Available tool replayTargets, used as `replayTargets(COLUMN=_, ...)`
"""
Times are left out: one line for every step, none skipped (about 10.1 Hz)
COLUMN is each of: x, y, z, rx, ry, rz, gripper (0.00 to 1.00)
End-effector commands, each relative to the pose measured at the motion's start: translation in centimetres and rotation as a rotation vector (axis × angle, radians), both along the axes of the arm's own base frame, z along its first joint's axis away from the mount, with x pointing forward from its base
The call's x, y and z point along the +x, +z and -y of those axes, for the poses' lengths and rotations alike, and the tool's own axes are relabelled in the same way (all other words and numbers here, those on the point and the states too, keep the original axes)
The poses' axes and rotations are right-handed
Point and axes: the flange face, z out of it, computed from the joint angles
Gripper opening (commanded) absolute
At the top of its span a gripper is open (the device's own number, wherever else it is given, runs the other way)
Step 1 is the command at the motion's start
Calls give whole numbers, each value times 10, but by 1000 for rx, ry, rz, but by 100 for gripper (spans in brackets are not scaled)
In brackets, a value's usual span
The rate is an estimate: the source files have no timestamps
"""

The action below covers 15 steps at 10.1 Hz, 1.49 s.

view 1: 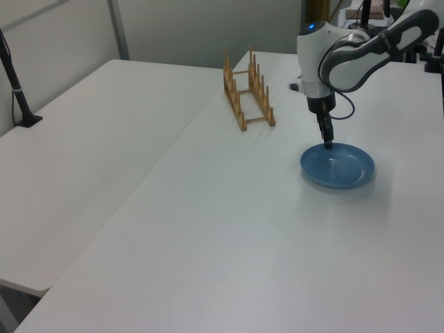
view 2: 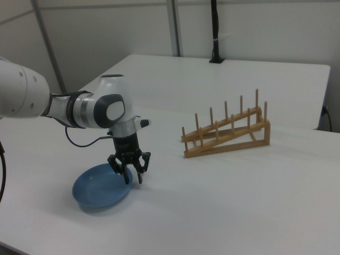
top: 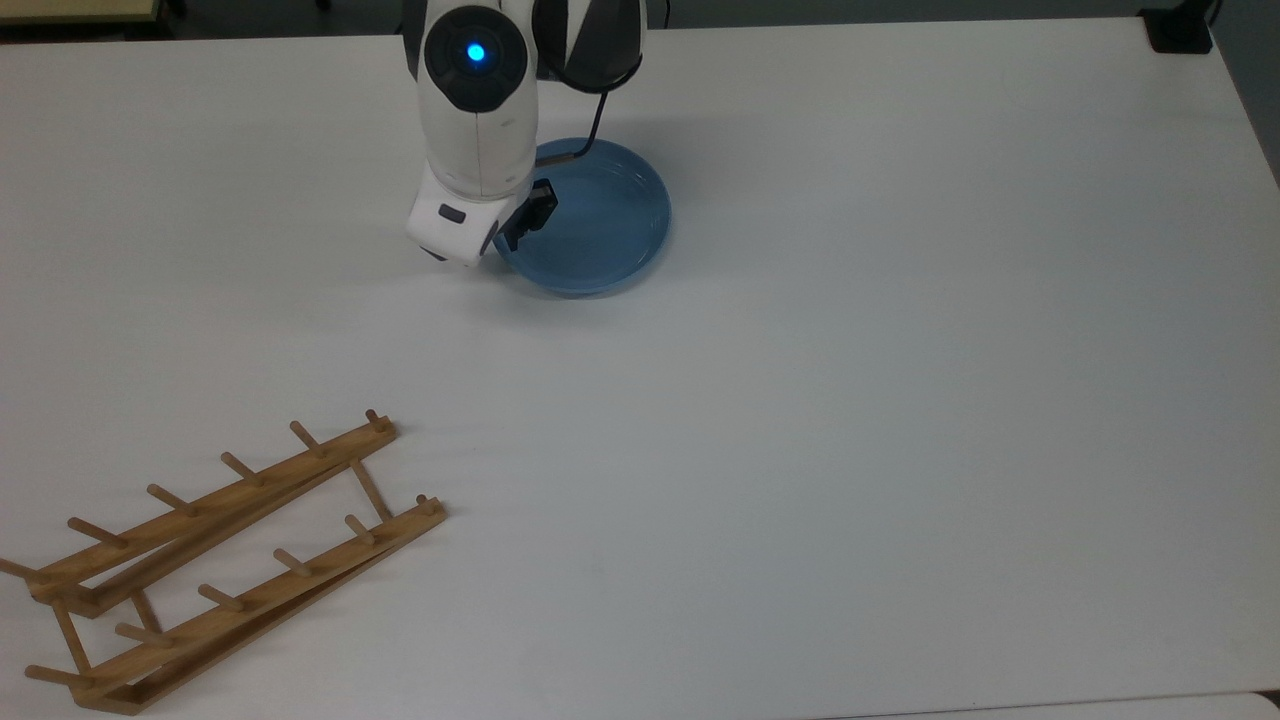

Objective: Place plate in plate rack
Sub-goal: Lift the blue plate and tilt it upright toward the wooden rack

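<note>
The light-blue plate (top: 600, 220) lies flat on the white table (top: 850, 400), and it is also seen as plate (view 1: 340, 168) and plate (view 2: 98, 188). My gripper (view 2: 133, 178) points straight down at the plate's rim on the side nearest the plate rack, and it is open. In the right view one finger hangs over the plate's inside and the other just outside the rim. In the top view the white wrist covers the plate's left edge at the gripper (top: 510, 232). The wooden plate rack (top: 230, 550) stands empty at the top view's lower left, seen again as rack (view 2: 228, 133).
A black post on a base (view 1: 17, 90) stands on the neighbouring table at the left view's left. A black clamp (top: 1180, 30) sits at the table's corner in the top view's upper right. Open table lies between the plate and the rack.
</note>
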Motion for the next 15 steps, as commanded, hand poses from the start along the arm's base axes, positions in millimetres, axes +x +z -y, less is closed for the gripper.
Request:
replayTargets(x=-1, y=-5, z=-7, rx=-7, ry=21, rz=12, gripper=7)
replayTargets(x=-1, y=-4, z=-9, rx=-8, ry=13, rz=17, gripper=0)
replayTargets(x=4, y=3, z=-9, rx=-8, ry=10, rz=31, gripper=0)
replayTargets(x=16, y=25, z=-6, rx=-5, ry=-8, rz=75, gripper=0)
replayTargets(x=37, y=70, z=1, rx=-4, ry=-63, rz=174, gripper=0)
replayTargets(x=57, y=117, z=14, rx=-7, ry=-153, rz=282, gripper=0)
replayTargets(x=70, y=158, z=40, rx=-5, ry=-279, rz=387, gripper=0)
replayTargets(x=76, y=184, z=62, rx=-6, ry=-370, rz=454, gripper=0)
replayTargets(x=82, y=209, z=74, rx=-8, ry=-411, rz=526, gripper=0)
replayTargets(x=88, y=229, z=87, rx=-1, ry=-445, rz=657, gripper=0)
replayTargets(x=92, y=242, z=101, rx=-14, ry=-441, rz=772, gripper=0)
replayTargets(x=95, y=249, z=112, rx=-46, ry=-432, rz=857, gripper=0)
replayTargets(x=99, y=251, z=116, rx=-72, ry=-434, rz=926, gripper=0)
replayTargets(x=102, y=249, z=121, rx=-122, ry=-420, rz=978, gripper=0)
replayTargets(x=101, y=246, z=130, rx=-181, ry=-444, rz=1008, gripper=0)
